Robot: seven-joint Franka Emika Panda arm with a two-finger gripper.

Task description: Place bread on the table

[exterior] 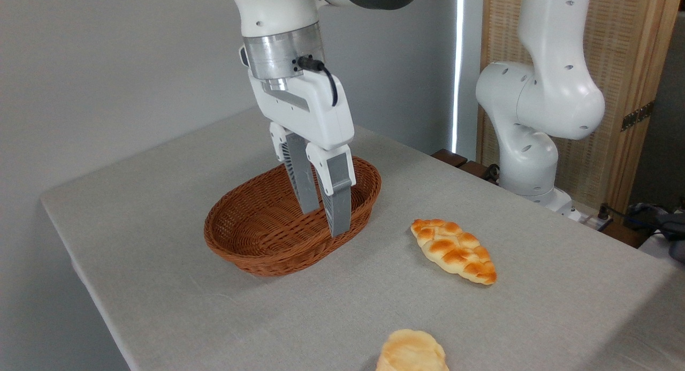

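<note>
A single robot arm's gripper (324, 221) hangs over the brown wicker basket (257, 248), its two grey fingers pointing down with a wide gap between them and nothing held. The basket appears empty. The bread (411, 351), a round golden bun, already lies on the table (160, 199) at the near edge of the view, partly cut off by the frame's bottom, well apart from the gripper, nearer the camera and to the right. Being round, it shows no clear long axis. Between basket and bun, further right, lies a braided loaf (454, 250), its length running diagonally from upper left to lower right. The count: one basket, one bun, one braided loaf, one gripper. With the bun resting on the cloth and the fingers empty, the task looks done or close to it.
</note>
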